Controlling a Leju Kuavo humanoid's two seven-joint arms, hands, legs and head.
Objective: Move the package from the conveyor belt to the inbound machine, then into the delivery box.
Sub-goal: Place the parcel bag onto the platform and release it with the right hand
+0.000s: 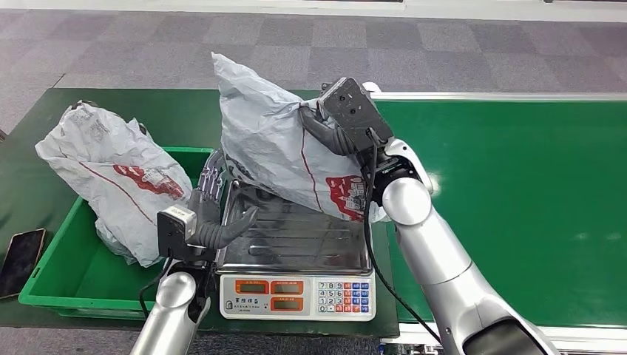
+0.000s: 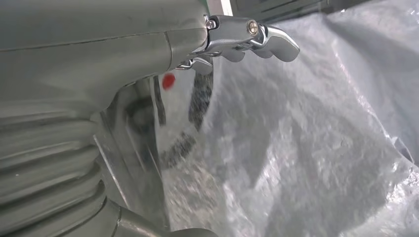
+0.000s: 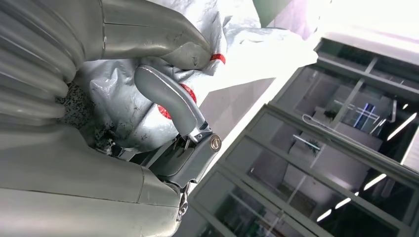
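Note:
A grey plastic package [image 1: 273, 140] with red print hangs tilted over the steel platter of the scale [image 1: 296, 240], its lower end close to the platter. My right hand [image 1: 336, 129] grips it at its right side; in the right wrist view the fingers [image 3: 173, 103] dig into the crumpled package [image 3: 123, 108]. My left hand [image 1: 214, 211] is at the scale's left edge with its fingers apart and nothing in it, just below the package's left side. The left wrist view looks past the left hand [image 2: 99, 74] at the package [image 2: 306, 148] close by.
A green delivery box [image 1: 66, 274] stands left of the scale and holds a second grey package [image 1: 111, 170]. A phone [image 1: 21, 259] lies on the table to the left of the box. The green conveyor belt [image 1: 517, 207] runs to the right.

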